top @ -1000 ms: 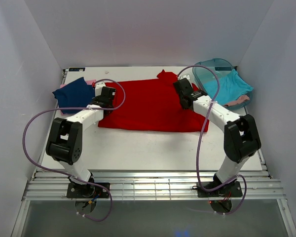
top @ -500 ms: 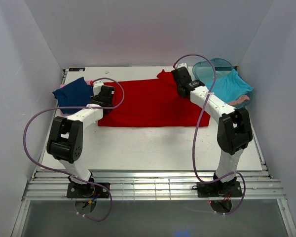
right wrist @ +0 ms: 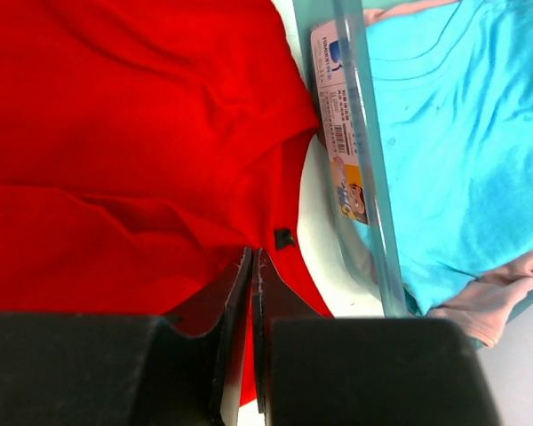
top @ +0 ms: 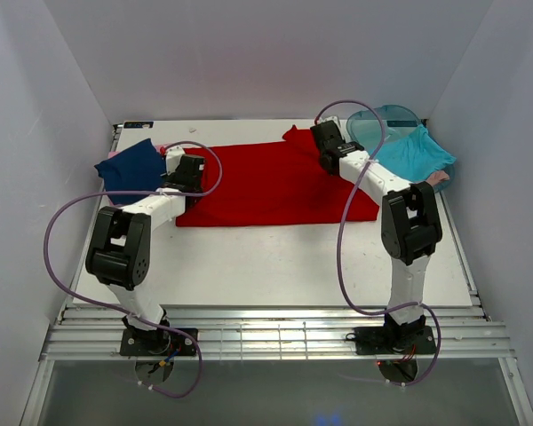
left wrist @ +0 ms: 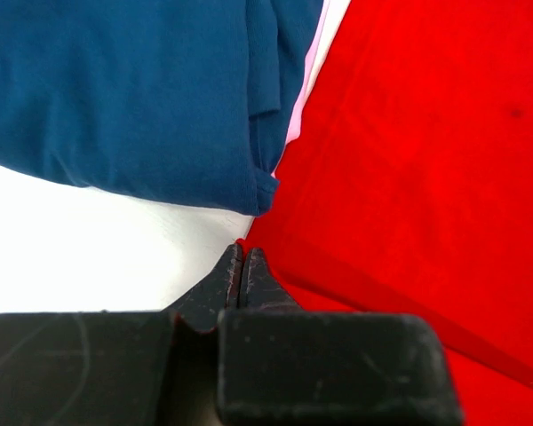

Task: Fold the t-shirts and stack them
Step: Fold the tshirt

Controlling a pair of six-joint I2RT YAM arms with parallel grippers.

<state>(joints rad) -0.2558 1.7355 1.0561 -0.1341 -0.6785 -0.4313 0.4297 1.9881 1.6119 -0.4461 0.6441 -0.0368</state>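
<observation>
Left wrist, left hand (left wrist: 241, 255) shut at red t-shirt (left wrist: 409, 160) edge, right hand (right wrist: 251, 259) shut

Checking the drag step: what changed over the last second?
Right claw, shut on the red t-shirt, moved toward the table's far edge, dragging the shirt's near-right hem back with it. Left claw, navy t-shirt and tub stayed put.
</observation>
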